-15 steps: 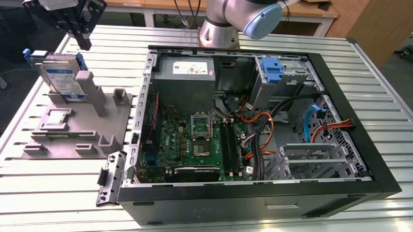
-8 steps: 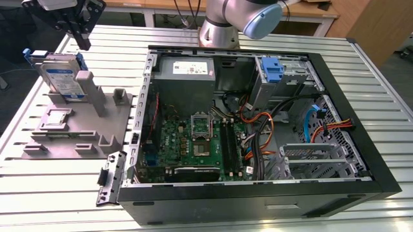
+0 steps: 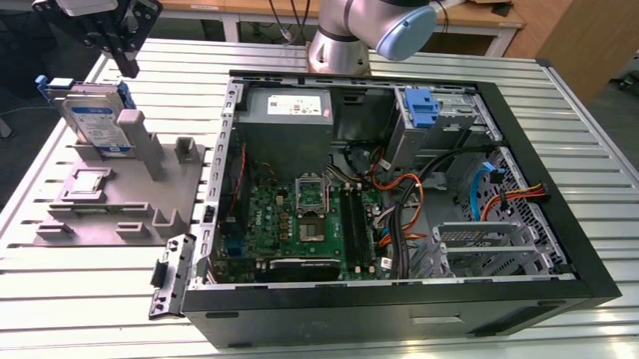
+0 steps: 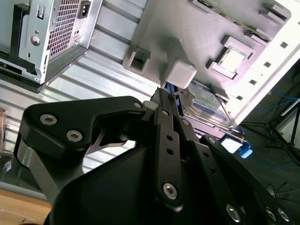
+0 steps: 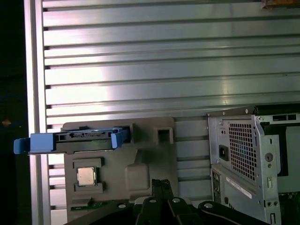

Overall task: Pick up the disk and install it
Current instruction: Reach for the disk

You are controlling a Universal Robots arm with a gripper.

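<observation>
The disk (image 3: 96,123) stands upright on its edge in a slot of the grey fixture (image 3: 120,198) at the exterior view's left, its white-and-blue label facing forward and its blue carrier frame round the edges. In the first wrist view the disk (image 5: 75,140) appears edge-on; in the second wrist view the disk (image 4: 208,105) lies behind a grey post. My gripper (image 3: 127,69) hangs in the air just above and beyond the disk, apart from it. The black fingers (image 5: 161,185) are pressed together, shut, with nothing between them, and the gripper (image 4: 169,96) points toward the fixture.
The open computer case (image 3: 559,247) lies on the slatted aluminium table (image 3: 90,299), with a grey power-supply box (image 3: 289,108) and a drive bay with a blue latch (image 3: 424,112) inside. A processor chip (image 5: 86,176) sits on the fixture. The arm's base (image 3: 340,45) stands behind the case.
</observation>
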